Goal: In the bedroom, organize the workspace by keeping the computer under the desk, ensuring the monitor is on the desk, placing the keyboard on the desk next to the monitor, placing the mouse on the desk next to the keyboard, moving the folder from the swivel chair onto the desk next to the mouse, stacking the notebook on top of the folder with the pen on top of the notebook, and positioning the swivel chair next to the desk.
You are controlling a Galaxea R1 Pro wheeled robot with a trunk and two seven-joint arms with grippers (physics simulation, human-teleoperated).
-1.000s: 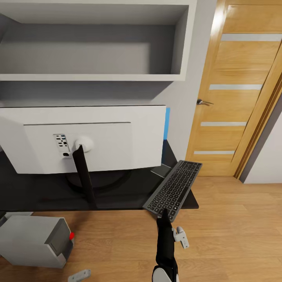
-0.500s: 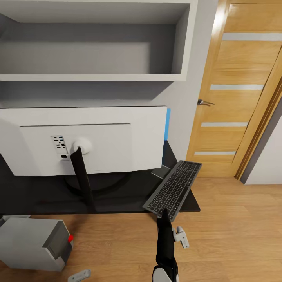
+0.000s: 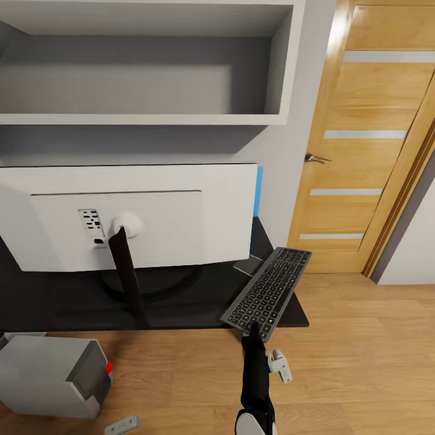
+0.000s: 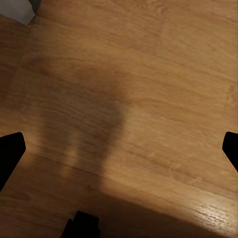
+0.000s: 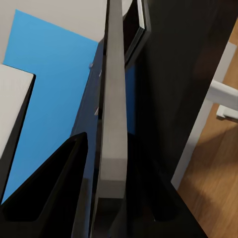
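My right gripper is shut on the near end of the silver-grey keyboard. The keyboard lies aslant over the right end of the black desk; I cannot tell whether it touches the top. The monitor stands on the desk with its white back toward me. Beside it shows a strip of the blue folder, and the grey notebook lies flat by the keyboard's far side. The grey computer sits on the floor by the desk's front edge. My left gripper hangs open over bare floor.
A grey wall shelf hangs above the monitor. The wooden door stands to the right of the desk, with wood floor in front of it. A white desk leg shows beneath the desk's edge.
The monitor and the computer sit very slightly lower and further left in the picture than a second ago. The keyboard and my right arm have not moved.
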